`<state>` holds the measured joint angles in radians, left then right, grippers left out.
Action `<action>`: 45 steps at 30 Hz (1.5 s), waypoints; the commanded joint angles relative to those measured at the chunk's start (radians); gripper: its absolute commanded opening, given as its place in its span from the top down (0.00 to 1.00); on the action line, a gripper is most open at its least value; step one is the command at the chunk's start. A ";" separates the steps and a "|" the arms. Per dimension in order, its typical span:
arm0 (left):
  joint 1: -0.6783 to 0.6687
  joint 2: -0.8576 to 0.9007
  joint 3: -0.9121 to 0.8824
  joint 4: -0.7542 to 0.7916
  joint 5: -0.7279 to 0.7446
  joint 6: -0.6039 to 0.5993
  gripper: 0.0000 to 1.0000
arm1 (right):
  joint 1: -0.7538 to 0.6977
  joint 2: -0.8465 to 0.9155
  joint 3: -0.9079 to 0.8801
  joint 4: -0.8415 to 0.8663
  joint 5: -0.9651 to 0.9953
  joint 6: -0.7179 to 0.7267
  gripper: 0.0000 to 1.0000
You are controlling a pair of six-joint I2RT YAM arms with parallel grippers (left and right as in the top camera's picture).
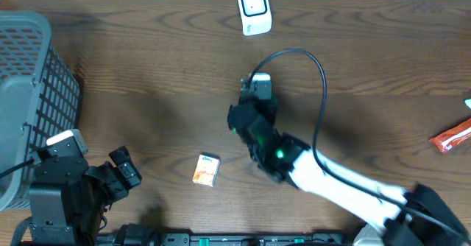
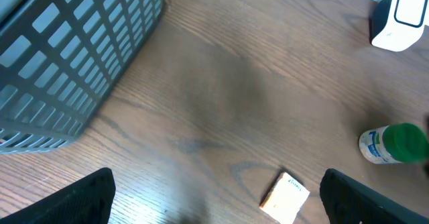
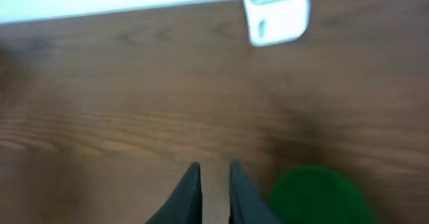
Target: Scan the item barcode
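Scanning appears not yet begun: the right gripper (image 3: 214,165) is clenched on nothing. The green-capped white plastic bottle (image 3: 318,196) sits free just beside it, mid-worktop, well short of the white box-shaped scanner (image 3: 275,13) at the far edge. The left gripper (image 2: 214,207) gapes empty.

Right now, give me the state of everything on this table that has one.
left gripper: open, empty.
right gripper: shut, empty.
green-capped bottle: capped, not gripped.
small box: lying flat, untouched.
scanner: standing upright.
red packet: lying flat.
basket: untouched.
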<state>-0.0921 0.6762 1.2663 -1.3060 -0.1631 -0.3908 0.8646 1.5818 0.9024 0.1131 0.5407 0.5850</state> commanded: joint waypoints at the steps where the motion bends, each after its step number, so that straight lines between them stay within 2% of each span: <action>1: 0.005 0.002 -0.004 -0.003 -0.003 0.013 0.02 | -0.043 0.106 0.005 0.055 -0.193 0.051 0.91; 6: 0.005 0.002 -0.004 -0.003 -0.003 0.013 0.02 | -0.090 0.237 0.061 0.066 -0.319 0.074 0.91; 12: 0.005 0.002 -0.004 -0.003 -0.003 0.013 0.02 | -0.093 0.264 0.070 0.009 -0.301 0.077 0.97; 22: 0.005 0.002 -0.004 -0.003 -0.003 0.013 0.02 | -0.112 0.165 0.070 -0.351 -0.204 0.091 0.99; 28: 0.005 0.002 -0.004 -0.003 -0.003 0.013 0.02 | -0.113 0.078 0.070 -0.493 -0.045 0.099 0.97; 31: 0.005 0.002 -0.004 -0.003 -0.003 0.013 0.02 | -0.112 0.024 0.070 -0.506 -0.130 0.098 0.66; 32: 0.005 0.002 -0.004 -0.003 -0.003 0.013 0.02 | -0.111 -0.003 0.070 -0.518 -0.187 0.100 0.51; 33: 0.005 0.002 -0.004 -0.003 -0.003 0.013 0.02 | -0.110 -0.030 0.071 -0.526 -0.248 0.111 0.22; 34: 0.005 0.002 -0.004 -0.003 -0.003 0.013 0.02 | -0.110 -0.059 0.071 -0.539 -0.306 0.148 0.01; 36: 0.005 0.002 -0.004 -0.003 -0.003 0.013 0.02 | -0.115 -0.119 0.072 -0.583 -0.401 0.289 0.01; 38: 0.005 0.002 -0.004 -0.003 -0.003 0.013 0.02 | -0.139 -0.177 0.074 -0.653 -0.460 0.494 0.01; 42: 0.005 0.002 -0.004 -0.003 -0.003 0.013 0.02 | -0.227 -0.229 0.074 -0.771 -0.560 0.826 0.01; 45: 0.005 0.002 -0.004 -0.003 -0.003 0.013 0.02 | -0.279 -0.229 0.074 -0.752 -0.620 0.915 0.01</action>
<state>-0.0925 0.6762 1.2663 -1.3060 -0.1631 -0.3908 0.6247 1.3529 0.9634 -0.6518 0.0319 1.2625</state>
